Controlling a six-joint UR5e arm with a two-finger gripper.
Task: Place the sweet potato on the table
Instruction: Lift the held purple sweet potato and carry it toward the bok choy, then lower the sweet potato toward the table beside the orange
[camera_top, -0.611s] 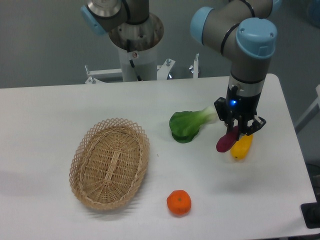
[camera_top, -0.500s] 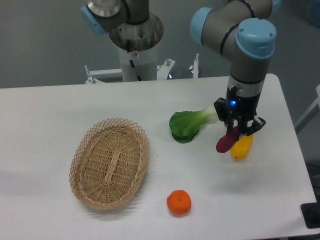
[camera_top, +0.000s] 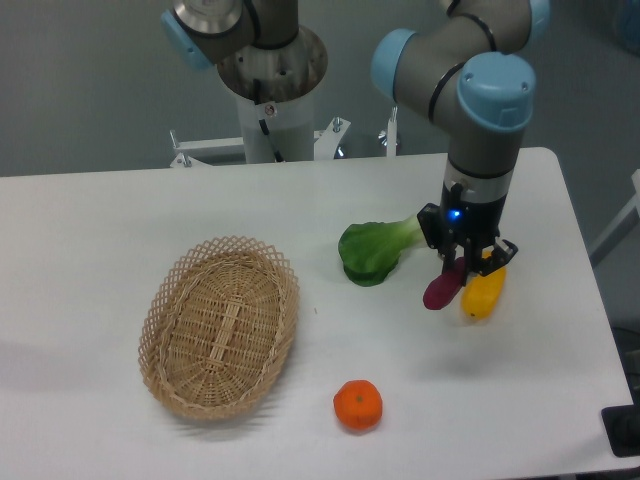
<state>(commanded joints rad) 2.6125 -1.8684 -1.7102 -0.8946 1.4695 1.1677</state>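
Purple sweet potato (camera_top: 441, 288) hangs clamped in the gripper (camera_top: 462, 270) near the table's (camera_top: 90, 230) right edge; lowering and release remain.

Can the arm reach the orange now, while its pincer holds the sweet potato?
Probably not yet. The pincer is shut on the sweet potato, so it cannot take the orange. The table between them is free, so the path itself looks open once it lets go.
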